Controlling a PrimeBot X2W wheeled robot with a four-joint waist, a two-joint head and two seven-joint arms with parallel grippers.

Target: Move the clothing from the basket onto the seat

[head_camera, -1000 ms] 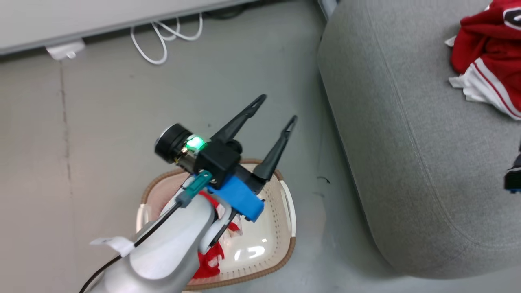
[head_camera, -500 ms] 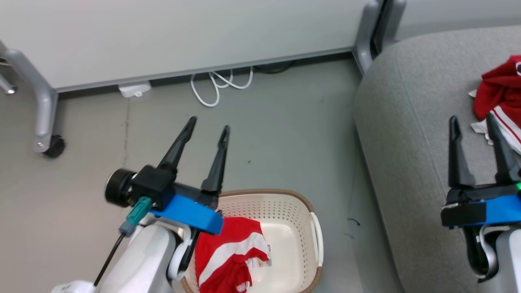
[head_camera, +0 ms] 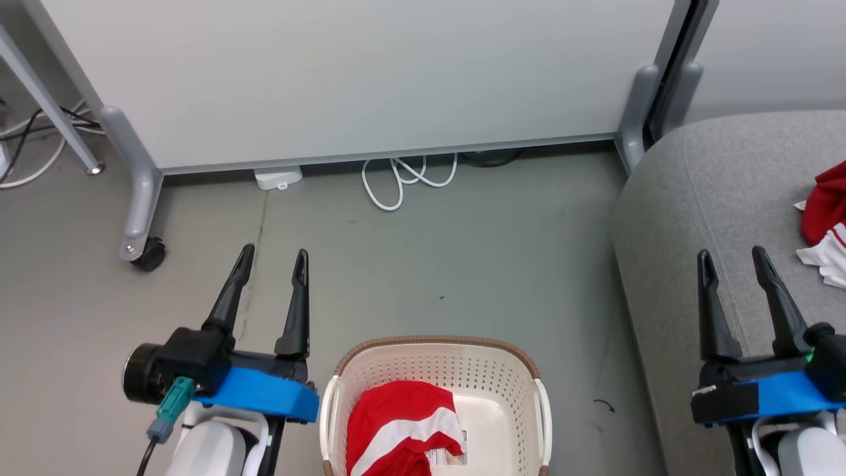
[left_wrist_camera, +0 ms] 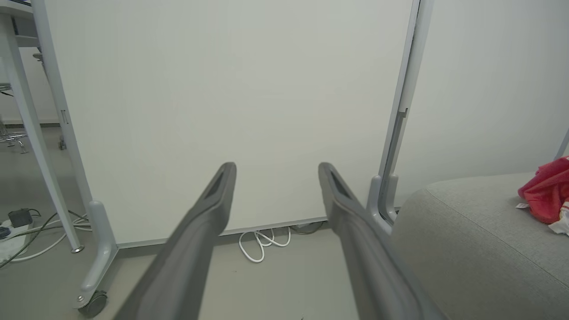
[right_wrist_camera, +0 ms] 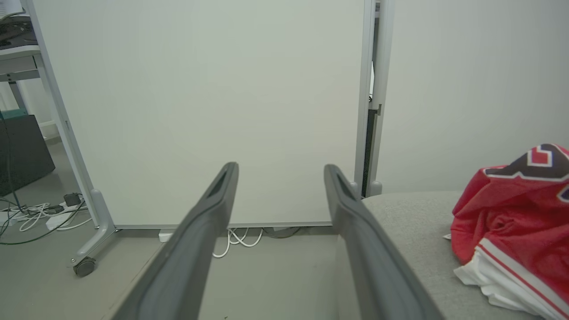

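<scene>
One red garment (head_camera: 403, 430) lies in the basket (head_camera: 436, 345), which stands on the floor (head_camera: 496, 264) beside the seat (head_camera: 700, 218). A second garment (head_camera: 823, 211) rests on the seat. The left gripper (head_camera: 275, 252) hovers left of the basket and the right gripper (head_camera: 731, 253) over the seat's edge. Both have fingers parted and hold nothing.

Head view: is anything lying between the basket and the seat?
In the head view, the stretch between the basket and the seat is bare grey floor, apart from one small dark curled mark.
</scene>
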